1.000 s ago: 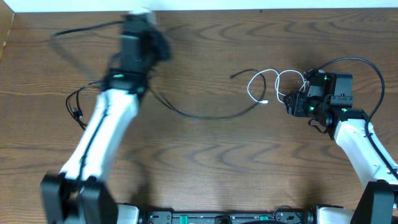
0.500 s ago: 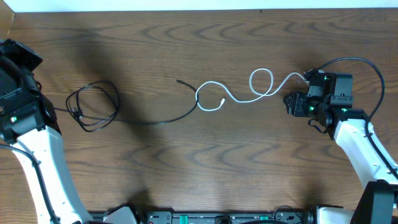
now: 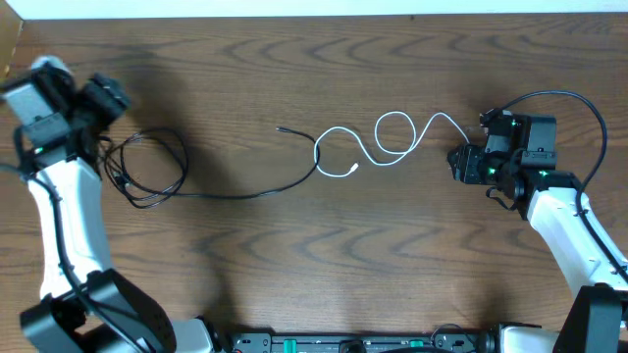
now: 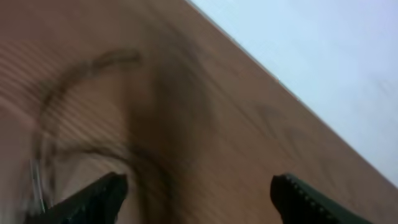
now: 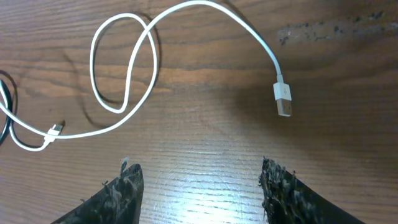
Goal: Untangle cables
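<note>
Swinging back toward the black cable's [image 3: 235, 195] coil, my left gripper [image 4: 199, 196] is spread wide and empty (the view is smeared); my right gripper [image 5: 199, 180] gapes too, holding nothing. The white cable [image 5: 92, 62] lies loose just ahead, its far end hooking the black one, so they aren't parted yet. I can read no writing.

The black cable [image 3: 245, 195] lies loosely coiled at the left of the table [image 3: 324, 265], its tail running right to overlap the white cable [image 5: 148, 30], which snakes rightward through one loop.
</note>
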Robot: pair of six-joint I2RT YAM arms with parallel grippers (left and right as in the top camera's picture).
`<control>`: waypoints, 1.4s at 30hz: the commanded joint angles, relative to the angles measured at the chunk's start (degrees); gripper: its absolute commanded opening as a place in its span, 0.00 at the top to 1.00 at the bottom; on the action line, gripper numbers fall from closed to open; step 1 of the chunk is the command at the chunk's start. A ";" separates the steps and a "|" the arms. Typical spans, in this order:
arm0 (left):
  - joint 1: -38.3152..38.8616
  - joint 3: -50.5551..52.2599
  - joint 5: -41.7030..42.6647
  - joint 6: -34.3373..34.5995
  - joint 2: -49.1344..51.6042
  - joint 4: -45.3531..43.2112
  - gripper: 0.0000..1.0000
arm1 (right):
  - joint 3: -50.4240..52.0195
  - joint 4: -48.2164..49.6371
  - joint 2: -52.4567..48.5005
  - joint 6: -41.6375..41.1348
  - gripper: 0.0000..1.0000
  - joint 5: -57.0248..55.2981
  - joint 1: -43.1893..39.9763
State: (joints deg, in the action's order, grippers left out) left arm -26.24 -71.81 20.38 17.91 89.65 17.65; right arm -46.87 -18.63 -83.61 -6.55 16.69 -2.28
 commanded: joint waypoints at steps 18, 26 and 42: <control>39.71 -0.52 -10.73 -41.46 17.33 27.65 0.17 | -0.15 -0.09 0.24 -0.26 0.43 -0.11 0.09; 42.18 -0.52 -12.31 -41.40 24.90 30.21 0.30 | -0.15 -0.07 0.24 -0.26 0.43 -0.11 0.09; 42.16 -6.60 31.89 -38.38 0.55 24.87 0.93 | -0.15 -0.04 0.24 -0.26 0.43 -0.13 0.09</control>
State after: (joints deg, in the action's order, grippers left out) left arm 15.86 -76.25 26.70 -20.82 97.49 43.81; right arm -46.87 -18.59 -83.61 -6.55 16.67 -2.28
